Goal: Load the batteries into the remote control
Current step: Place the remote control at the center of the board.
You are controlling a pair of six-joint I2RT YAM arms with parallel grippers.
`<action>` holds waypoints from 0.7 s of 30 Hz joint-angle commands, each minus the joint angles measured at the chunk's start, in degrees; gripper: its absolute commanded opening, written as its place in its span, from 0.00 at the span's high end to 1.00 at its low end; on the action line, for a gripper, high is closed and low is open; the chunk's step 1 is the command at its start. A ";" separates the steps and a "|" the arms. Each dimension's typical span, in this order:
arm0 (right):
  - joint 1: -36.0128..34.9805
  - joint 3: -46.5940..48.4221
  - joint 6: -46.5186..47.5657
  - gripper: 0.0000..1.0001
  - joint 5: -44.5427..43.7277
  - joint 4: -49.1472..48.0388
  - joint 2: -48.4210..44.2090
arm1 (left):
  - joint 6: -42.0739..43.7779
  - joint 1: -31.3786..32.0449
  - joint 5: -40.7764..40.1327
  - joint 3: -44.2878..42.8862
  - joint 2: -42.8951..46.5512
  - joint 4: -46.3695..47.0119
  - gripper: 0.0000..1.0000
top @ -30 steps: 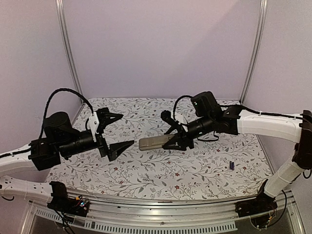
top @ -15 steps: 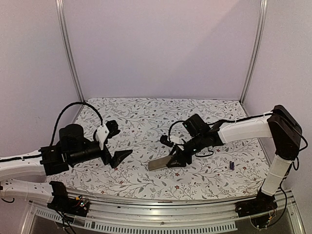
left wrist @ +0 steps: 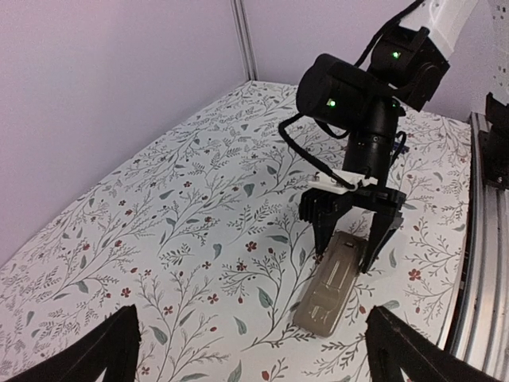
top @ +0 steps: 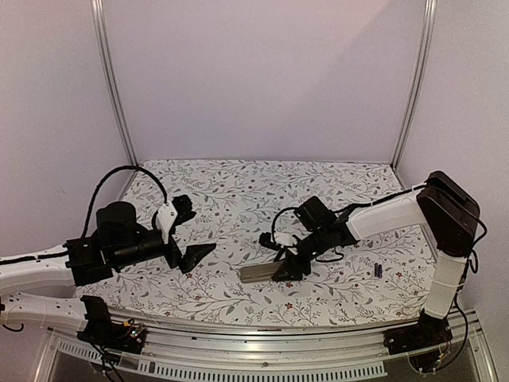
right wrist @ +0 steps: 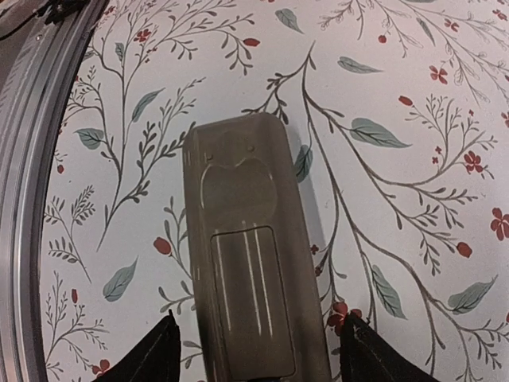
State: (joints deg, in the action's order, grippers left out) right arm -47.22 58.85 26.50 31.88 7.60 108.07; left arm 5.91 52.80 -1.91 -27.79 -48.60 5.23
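Your right gripper (left wrist: 347, 251) is low over the floral-print tablecloth table (top: 238, 191), jaws spread and straddling one end of the slim rectangular tan-backed remote control (top: 262, 273). In the right wrist view its black fingertips (right wrist: 155, 358) sit on either side of the remote with a thin gap on each side, so it is not clamped on it. The remote lies flat on the table near the front edge, back side up, slightly angled, with its other end pointing toward your left arm. A ribbed rectangular panel shows on the back and looks seated in place. Your left gripper (top: 195, 232) hangs above the table to the left, jaws wide apart, holding nothing, well apart from the remote and aimed toward it. The tiny dark bluish-black cylindrical batteries (top: 378, 270) lie on the table on the right side, well apart from the remote and both grippers. They are too small to count.
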 commanded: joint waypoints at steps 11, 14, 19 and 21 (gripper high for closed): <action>0.19 3.07 -0.88 0.18 -3.57 4.71 -2.09 | 1.02 -0.76 3.12 -2.22 -0.53 -2.40 0.01; 0.20 3.14 -2.89 0.17 -1.37 4.21 -7.17 | 1.51 -0.81 3.83 -3.40 -1.87 -4.77 0.01; 0.25 2.73 -13.70 0.16 -5.66 2.73 -15.10 | 2.50 -0.74 4.98 -5.63 -5.08 -10.80 0.01; 0.49 3.04 -23.04 0.17 -10.32 4.24 -16.63 | 2.86 -0.74 3.76 -6.58 -6.40 -12.85 0.01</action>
State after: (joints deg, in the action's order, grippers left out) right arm -47.20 60.60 18.15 27.86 11.16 95.64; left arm 7.40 52.69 1.74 -32.10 -52.97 -1.28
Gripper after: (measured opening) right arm 0.839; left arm 0.988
